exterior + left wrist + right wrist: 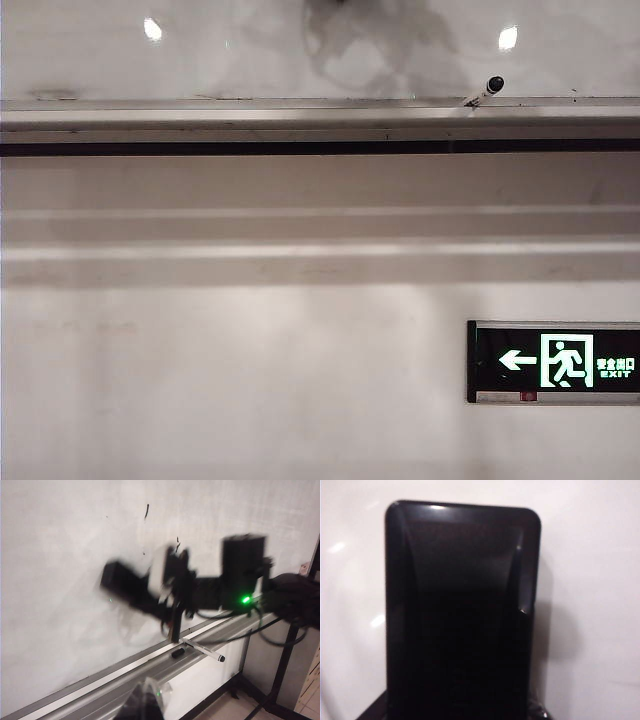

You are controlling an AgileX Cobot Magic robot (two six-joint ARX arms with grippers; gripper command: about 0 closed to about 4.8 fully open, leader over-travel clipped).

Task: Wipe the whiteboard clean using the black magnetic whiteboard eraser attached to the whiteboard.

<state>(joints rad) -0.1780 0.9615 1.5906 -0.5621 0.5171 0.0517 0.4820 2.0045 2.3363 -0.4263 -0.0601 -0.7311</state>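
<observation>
In the right wrist view the black eraser (462, 610) fills most of the picture, lying flat against the whiteboard (590, 555). My right gripper (462, 715) is shut on its lower end, with only dark finger edges showing at the corners. From the left wrist view the right arm is a blur, holding the eraser (122, 582) on the whiteboard (60, 555) above the silver ledge (100, 680). Short black marks (146, 511) remain higher on the board. My left gripper (145, 702) hangs low by the ledge, fingers together and holding nothing. Neither gripper appears in the exterior view.
A marker (202, 651) and a small black cap (177, 653) lie on the ledge. The exterior view shows the whiteboard (250, 50) with a dark blurred patch (370, 45), the marker (485, 90), the ledge (300, 115) and a green exit sign (553, 361) on the wall.
</observation>
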